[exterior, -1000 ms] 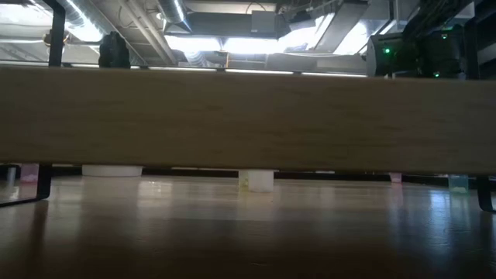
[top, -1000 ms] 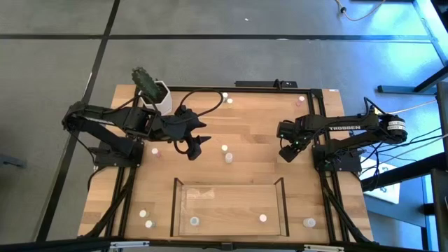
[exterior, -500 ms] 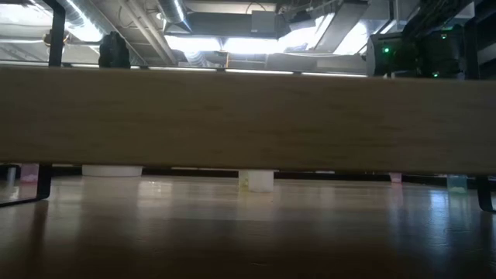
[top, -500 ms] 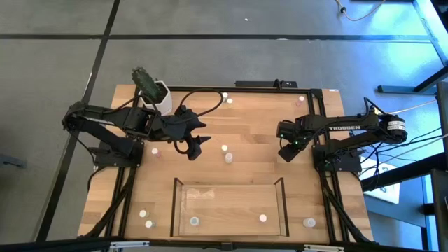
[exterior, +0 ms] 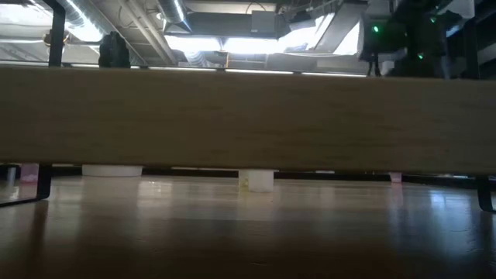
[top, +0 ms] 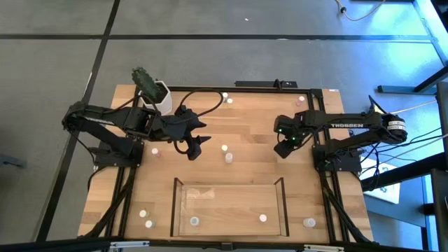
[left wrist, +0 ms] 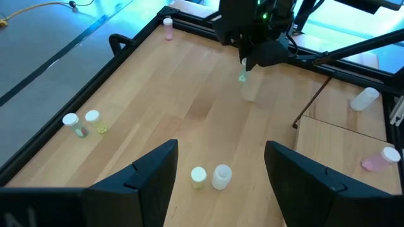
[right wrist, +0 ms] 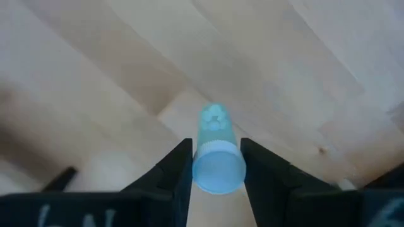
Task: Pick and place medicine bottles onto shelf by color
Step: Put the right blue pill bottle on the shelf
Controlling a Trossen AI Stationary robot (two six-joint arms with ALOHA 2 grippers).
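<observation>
My right gripper (top: 283,148) hangs over the right part of the table, shut on a small clear bluish medicine bottle (right wrist: 216,148) with a pale cap; the left wrist view shows this bottle (left wrist: 243,77) below the fingers, clear of the wood. My left gripper (top: 196,145) stands open left of the middle, with nothing between its fingers (left wrist: 219,149). Two pale bottles (top: 227,153) stand on the table just beyond it. The shelf (top: 179,206), a raised wooden board on black metal brackets, lies near the front edge with two bottles (top: 263,218) on it. My right gripper pinches the bottle's cap end (right wrist: 218,170) between its two fingers. The fingers come from above and point down. The bottle hangs upright below them, cap up and bottom (right wrist: 214,118) toward the table, lifted clear.
More small bottles stand at the far edge (top: 227,99), far right (top: 301,100), front left (top: 146,218), front right (top: 309,222) and left (top: 155,150). A white pot with a cactus (top: 155,93) stands at the far left corner. A black frame (top: 323,119) borders the table.
My right gripper has risen and gone a little toward the table's left. The bluish bottle that stood on the table at the right of the low view has gone up with it and now hangs clear of the wood.
</observation>
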